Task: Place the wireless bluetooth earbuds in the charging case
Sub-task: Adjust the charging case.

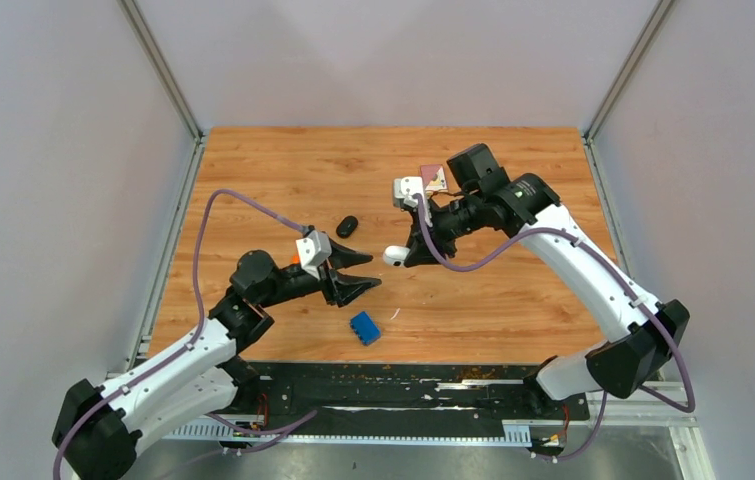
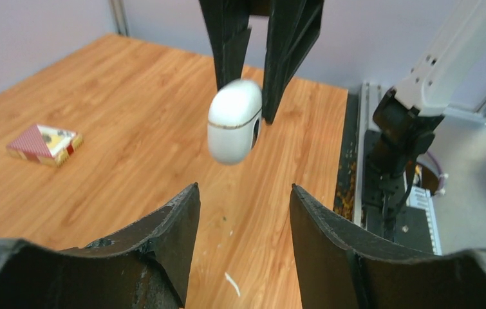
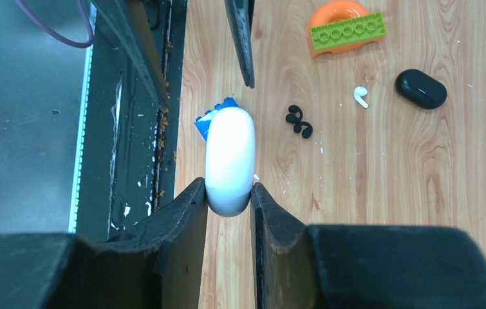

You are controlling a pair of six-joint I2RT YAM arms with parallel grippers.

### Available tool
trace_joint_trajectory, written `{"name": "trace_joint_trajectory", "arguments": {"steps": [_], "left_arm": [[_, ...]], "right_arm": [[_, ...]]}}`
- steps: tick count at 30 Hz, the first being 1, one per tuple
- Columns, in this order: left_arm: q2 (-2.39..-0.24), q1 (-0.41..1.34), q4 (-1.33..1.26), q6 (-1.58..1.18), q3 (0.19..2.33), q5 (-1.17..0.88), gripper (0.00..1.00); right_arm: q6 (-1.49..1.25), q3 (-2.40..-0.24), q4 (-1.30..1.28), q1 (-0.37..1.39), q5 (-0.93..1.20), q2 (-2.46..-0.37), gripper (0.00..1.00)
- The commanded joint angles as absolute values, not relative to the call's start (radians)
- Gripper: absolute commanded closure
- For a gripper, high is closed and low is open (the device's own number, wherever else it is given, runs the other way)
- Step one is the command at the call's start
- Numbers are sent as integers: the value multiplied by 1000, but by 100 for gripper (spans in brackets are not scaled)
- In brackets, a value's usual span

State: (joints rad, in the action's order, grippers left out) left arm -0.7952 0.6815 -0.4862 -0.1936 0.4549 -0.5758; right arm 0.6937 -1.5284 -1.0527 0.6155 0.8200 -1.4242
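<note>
Wooden counter (image 1: 502, 139) has buds (image 3: 304, 129) lying loose, none in yet. Right claw (image 3: 227, 190) pinches the closed white case (image 3: 230, 148); left claw (image 2: 243, 193), at its 8 o'clock, gapes empty.

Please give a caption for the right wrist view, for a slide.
Right gripper clamps the white charging case over the table; black earbuds lie beyond.
</note>
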Motion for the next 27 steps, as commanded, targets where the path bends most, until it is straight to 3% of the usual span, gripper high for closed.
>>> {"name": "trace_joint_trajectory", "arguments": {"steps": [1, 7, 18, 27], "left_arm": [[-823, 687, -410, -122, 454, -564, 39], [-882, 693, -483, -165, 469, -612, 39], [-941, 706, -615, -208, 450, -693, 54], [-949, 709, -623, -195, 437, -691, 58]], "right_arm": [[788, -1596, -1098, 637, 785, -1437, 99], [851, -1604, -1108, 701, 740, -1443, 99], [864, -1614, -1108, 728, 718, -1474, 98], [864, -1606, -1111, 742, 701, -1489, 97]]}}
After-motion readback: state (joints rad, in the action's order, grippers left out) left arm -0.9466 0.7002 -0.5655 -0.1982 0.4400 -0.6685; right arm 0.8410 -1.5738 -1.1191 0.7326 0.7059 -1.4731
